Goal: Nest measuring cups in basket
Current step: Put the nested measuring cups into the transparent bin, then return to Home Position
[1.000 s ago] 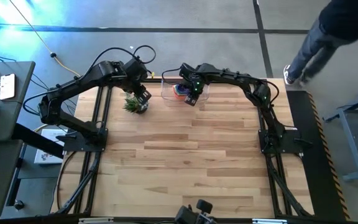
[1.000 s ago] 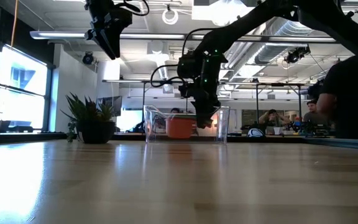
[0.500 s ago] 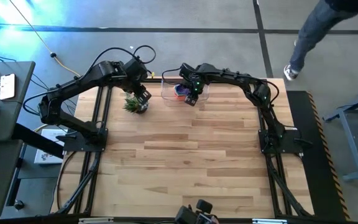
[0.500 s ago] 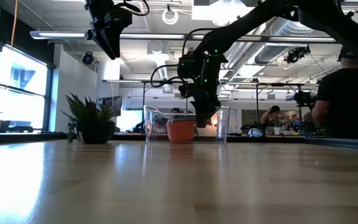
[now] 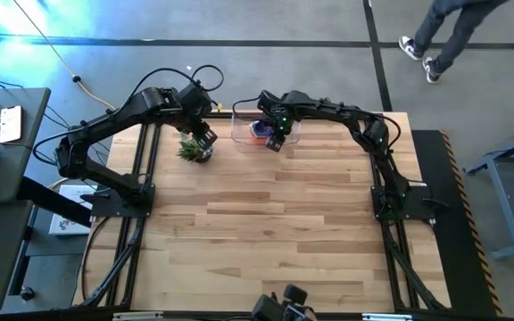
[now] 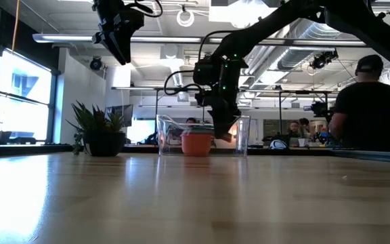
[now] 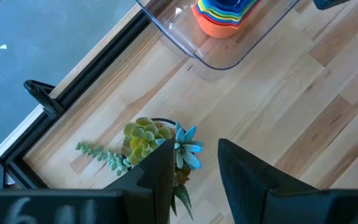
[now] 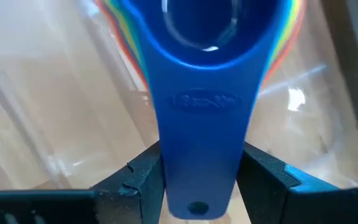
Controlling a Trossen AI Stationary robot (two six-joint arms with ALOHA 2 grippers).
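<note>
Your right gripper (image 5: 272,140) sits at the near edge of the basket (image 5: 242,126), which stands at the far side of the table (image 5: 275,223). In the right wrist view its two fingers (image 8: 135,180) stand on either side of the blue cup's (image 8: 202,93) handle, but it has opened and let go of that handle. The blue cup's bowl sits down inside the stack of measuring cups (image 7: 222,15), whose rainbow-coloured rims fan out around it. The handle reaches back from the stack straight between the fingers.

From table height you see the stack's orange outer cup (image 6: 196,143) resting on the basket floor, with the gripper coming down just beside it, touching the stack from the right of that picture.

Your left gripper (image 5: 205,140) hangs high above the small plant (image 5: 193,150), well clear of the table and off to the left of the basket. In the left wrist view its fingers (image 7: 157,177) stand apart with a gap between them and nothing held, the plant below them and the basket corner with the stack farther on.

A person (image 6: 365,108) stands in the room behind the table.
</note>
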